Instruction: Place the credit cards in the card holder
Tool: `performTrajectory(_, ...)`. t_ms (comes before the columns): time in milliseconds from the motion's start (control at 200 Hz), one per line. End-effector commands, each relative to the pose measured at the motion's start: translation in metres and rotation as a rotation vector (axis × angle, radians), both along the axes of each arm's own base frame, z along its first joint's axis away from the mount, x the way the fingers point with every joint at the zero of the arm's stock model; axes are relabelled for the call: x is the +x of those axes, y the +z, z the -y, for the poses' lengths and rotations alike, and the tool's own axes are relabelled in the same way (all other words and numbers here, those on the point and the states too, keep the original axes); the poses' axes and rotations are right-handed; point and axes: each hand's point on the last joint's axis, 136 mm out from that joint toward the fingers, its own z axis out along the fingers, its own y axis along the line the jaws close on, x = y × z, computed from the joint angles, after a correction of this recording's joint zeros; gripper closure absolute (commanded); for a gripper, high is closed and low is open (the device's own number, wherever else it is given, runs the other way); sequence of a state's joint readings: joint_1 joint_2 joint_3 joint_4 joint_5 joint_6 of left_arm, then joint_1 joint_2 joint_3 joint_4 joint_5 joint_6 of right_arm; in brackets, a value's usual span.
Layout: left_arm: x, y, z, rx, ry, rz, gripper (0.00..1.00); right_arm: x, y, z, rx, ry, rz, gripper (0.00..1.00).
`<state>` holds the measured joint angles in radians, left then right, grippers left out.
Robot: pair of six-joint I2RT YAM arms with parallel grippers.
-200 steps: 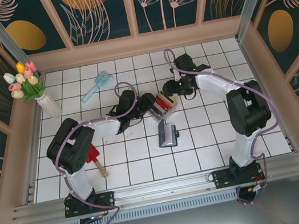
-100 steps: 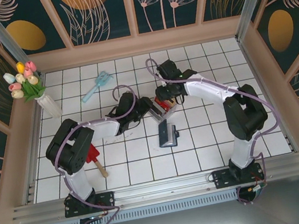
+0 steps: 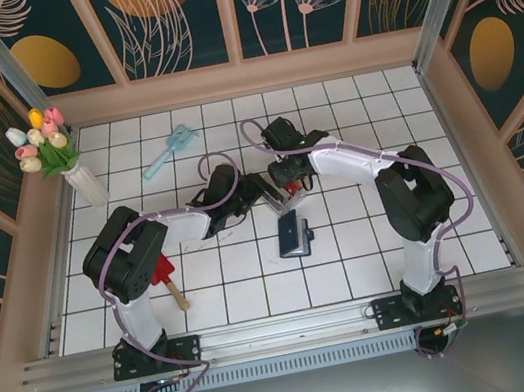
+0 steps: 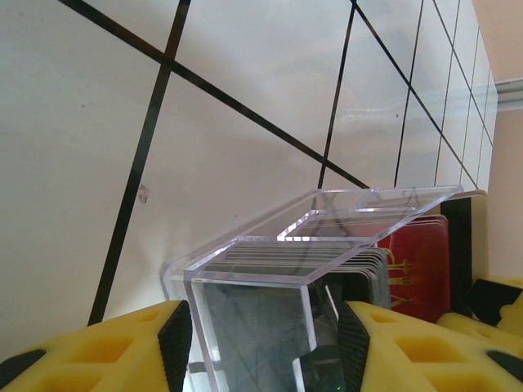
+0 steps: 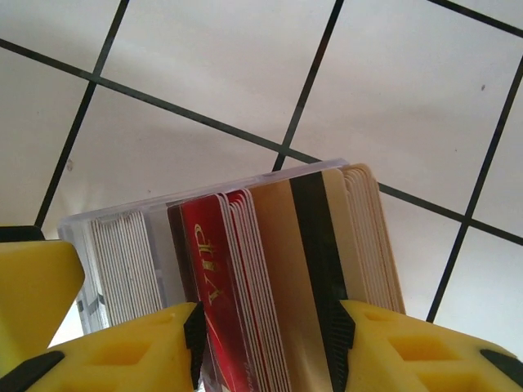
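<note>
Credit cards (image 5: 270,269) stand upright in clear rack (image 4: 253,294); right gripper (image 5: 265,343) hovers part open over red and gold ones, left gripper (image 4: 263,343) clamps rack. Wallet (image 3: 294,234) lies nearby.

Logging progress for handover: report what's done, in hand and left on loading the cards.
Done: no card shows in the card holder, lying untouched. In hand: the left gripper clamps the clear rack; the right gripper has its jaws part open over the red and gold credit cards standing in it. Left: lifting cards out and slotting them into the holder.
</note>
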<state>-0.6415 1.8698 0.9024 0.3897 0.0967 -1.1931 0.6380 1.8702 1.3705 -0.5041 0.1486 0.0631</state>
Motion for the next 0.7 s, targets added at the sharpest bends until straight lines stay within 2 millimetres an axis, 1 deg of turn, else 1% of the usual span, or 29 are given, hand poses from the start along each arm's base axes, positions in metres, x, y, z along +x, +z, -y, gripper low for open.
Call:
performTrajectory(0,-0.002,-0.009,-0.003,-0.005,0.014,-0.018,0.47,0.003,-0.007,0.005,-0.097,0.002,0.019,0.52)
performTrajectory(125,-0.002,-0.011,-0.004,-0.002,0.019,-0.02,0.47,0.006,-0.012,0.012,-0.161,-0.02,0.042,0.53)
performTrajectory(300,-0.002,-0.015,-0.003,-0.002,0.014,-0.026,0.48,0.003,-0.016,0.01,-0.214,0.002,0.067,0.54)
performTrajectory(390,-0.002,-0.014,0.0,-0.013,0.004,-0.022,0.48,0.0,-0.02,0.009,-0.248,0.019,0.07,0.57)
performTrajectory(465,-0.002,-0.016,0.0,-0.014,0.002,-0.027,0.47,0.0,-0.02,0.01,-0.271,0.011,0.08,0.58)
performTrajectory(530,-0.002,-0.019,0.0,-0.009,0.005,-0.032,0.47,0.001,-0.017,0.012,-0.288,-0.001,0.101,0.58)
performTrajectory(616,-0.004,-0.022,-0.001,-0.007,0.006,-0.039,0.47,0.004,-0.009,0.014,-0.298,-0.011,0.126,0.61)
performTrajectory(696,-0.004,-0.023,-0.001,-0.007,0.006,-0.041,0.47,0.007,0.0,0.016,-0.3,-0.025,0.151,0.61)
